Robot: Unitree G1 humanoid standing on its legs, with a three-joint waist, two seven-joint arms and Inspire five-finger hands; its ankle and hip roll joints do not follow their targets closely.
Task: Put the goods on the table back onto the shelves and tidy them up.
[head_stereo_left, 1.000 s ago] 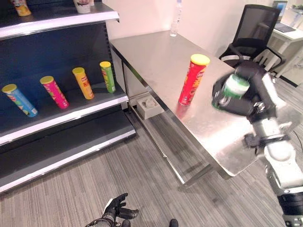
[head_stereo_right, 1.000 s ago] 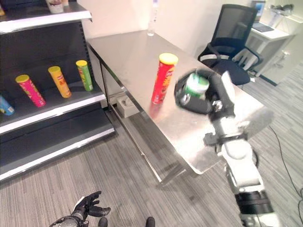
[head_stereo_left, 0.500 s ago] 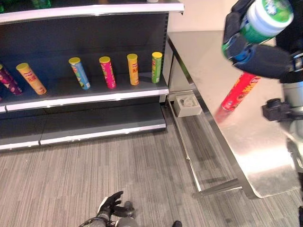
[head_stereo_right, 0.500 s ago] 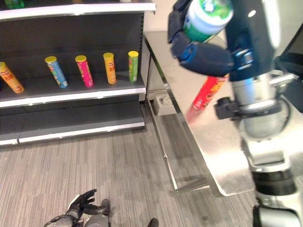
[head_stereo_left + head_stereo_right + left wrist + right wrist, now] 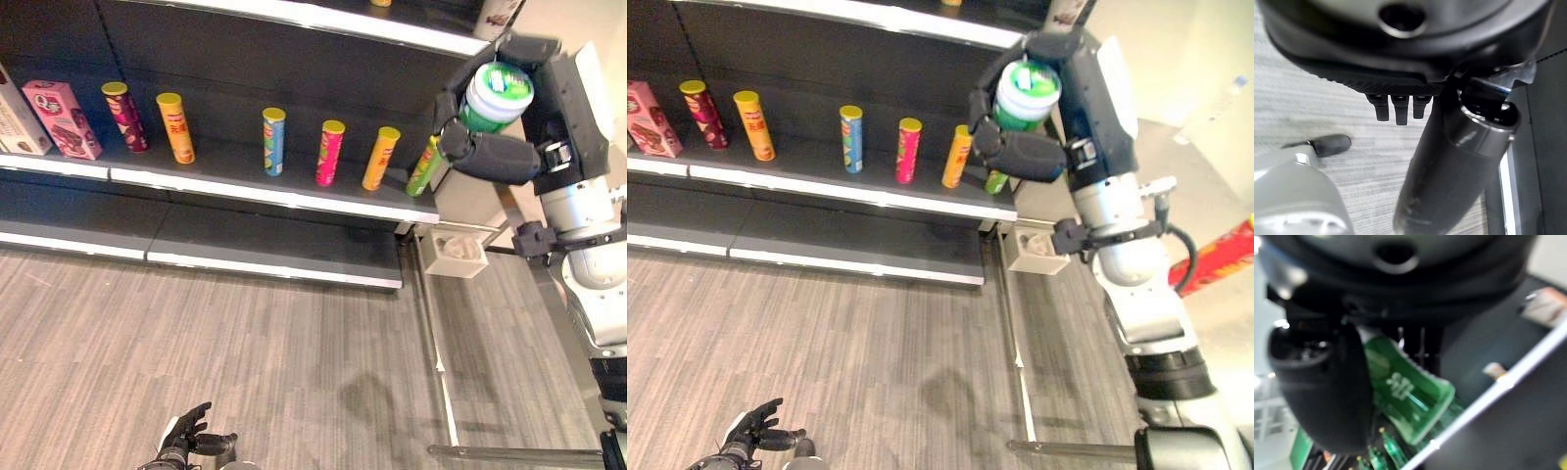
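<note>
Gripping the green can (image 5: 496, 96), the right hand (image 5: 490, 147) is curled round it at 2 o'clock, above the shelf (image 5: 294, 196); can row (image 5: 328, 153) risks being toppled. Left hand (image 5: 186, 443) relaxed at 7.

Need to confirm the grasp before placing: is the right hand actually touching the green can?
Touching. In the left eye view the right hand has its fingers curled round the green can; the right wrist view shows the can against the thumb.

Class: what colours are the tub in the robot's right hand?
The tub is green with a white lid, clearest in the left eye view.
</note>
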